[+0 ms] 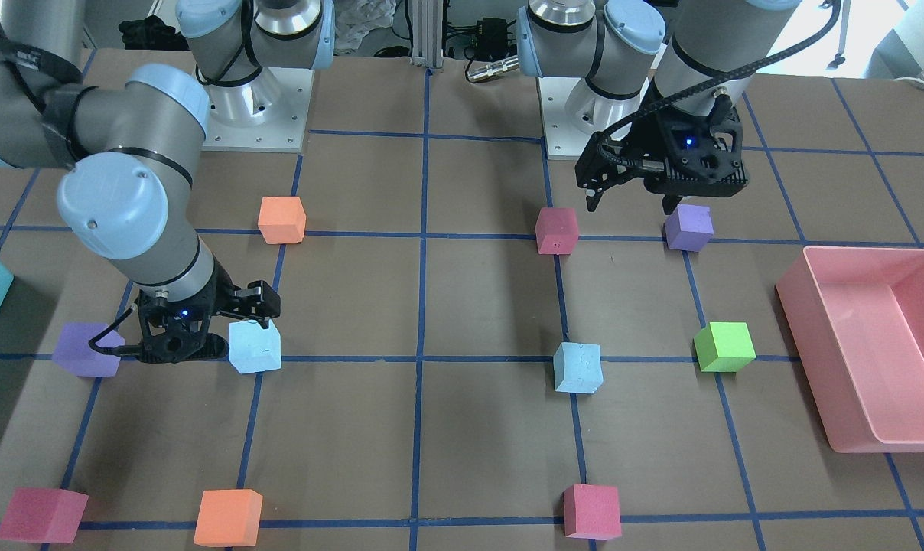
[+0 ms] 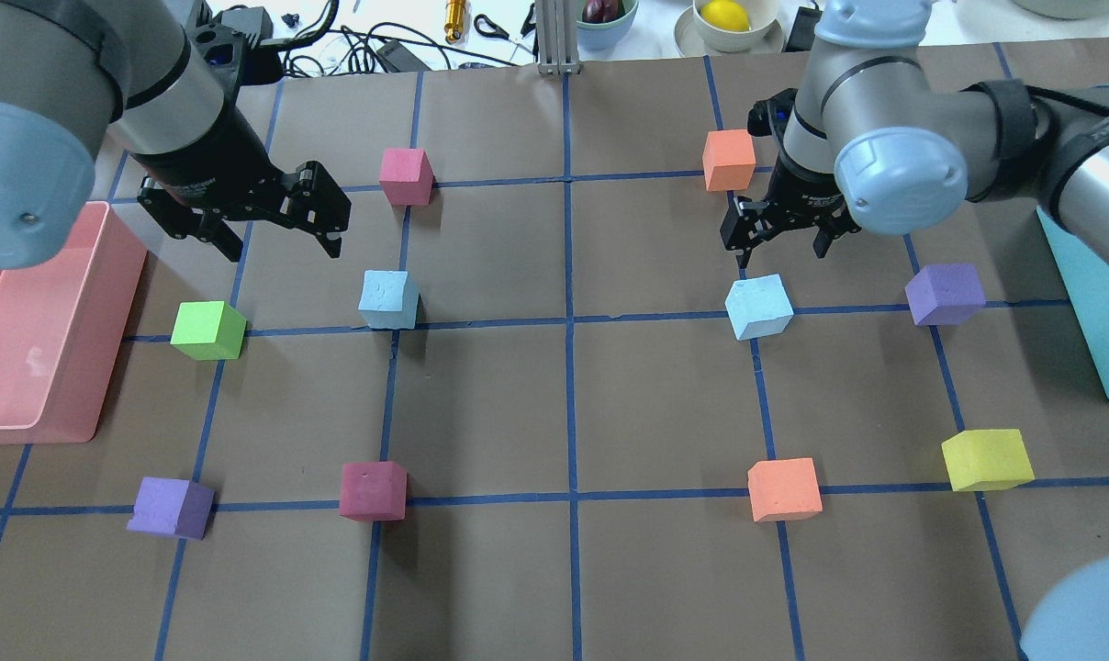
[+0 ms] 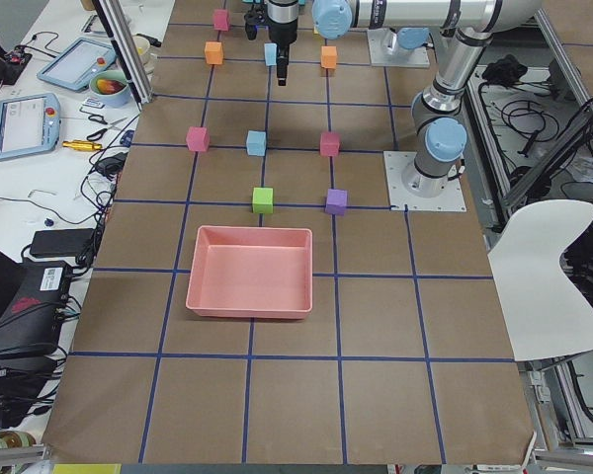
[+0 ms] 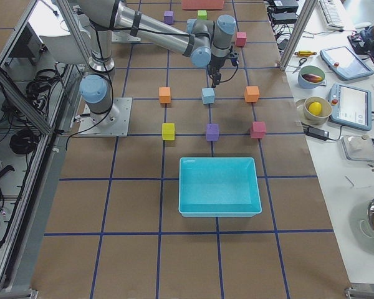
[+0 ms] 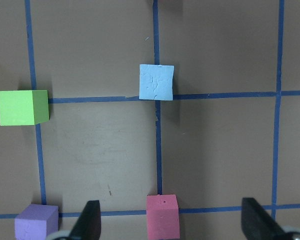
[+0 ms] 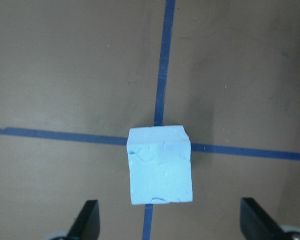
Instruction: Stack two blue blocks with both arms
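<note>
Two pale blue blocks sit apart on the brown table. One is left of centre, and also shows in the front view and the left wrist view. The other is on the right, seen too in the front view. My left gripper is open and empty, hovering behind and left of its block. My right gripper is open and low over the right block, which lies just ahead of the open jaws in the right wrist view, not gripped.
A pink bin stands at the left edge and a teal bin at the right. Scattered cubes: green, pink, orange, purple, yellow, orange, magenta, purple.
</note>
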{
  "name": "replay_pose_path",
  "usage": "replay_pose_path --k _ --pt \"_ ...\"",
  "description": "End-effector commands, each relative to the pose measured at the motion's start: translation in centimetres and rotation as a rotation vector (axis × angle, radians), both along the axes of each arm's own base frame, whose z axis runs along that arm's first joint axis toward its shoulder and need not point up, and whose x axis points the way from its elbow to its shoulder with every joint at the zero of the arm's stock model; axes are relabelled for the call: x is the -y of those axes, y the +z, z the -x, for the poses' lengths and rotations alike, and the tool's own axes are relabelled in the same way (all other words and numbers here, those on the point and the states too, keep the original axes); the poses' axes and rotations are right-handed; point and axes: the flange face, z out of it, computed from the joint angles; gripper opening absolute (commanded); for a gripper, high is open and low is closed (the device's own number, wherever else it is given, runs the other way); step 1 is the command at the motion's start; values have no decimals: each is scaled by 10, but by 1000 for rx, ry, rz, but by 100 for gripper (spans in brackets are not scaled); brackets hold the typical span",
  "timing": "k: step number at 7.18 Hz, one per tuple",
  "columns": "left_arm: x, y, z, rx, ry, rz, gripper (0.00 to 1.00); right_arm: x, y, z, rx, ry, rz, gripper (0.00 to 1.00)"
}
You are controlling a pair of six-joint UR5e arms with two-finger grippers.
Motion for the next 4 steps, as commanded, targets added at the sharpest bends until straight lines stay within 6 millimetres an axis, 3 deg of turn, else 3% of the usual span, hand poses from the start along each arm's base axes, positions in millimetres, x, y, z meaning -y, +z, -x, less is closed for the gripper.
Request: replay_pose_path --k 1,4 --pt "25 -59 1 -14 6 37 100 2 -38 0 -1 8 -16 100" --pt "70 -141 0 -11 -5 41 100 -13 -77 0 1 11 -93 100"
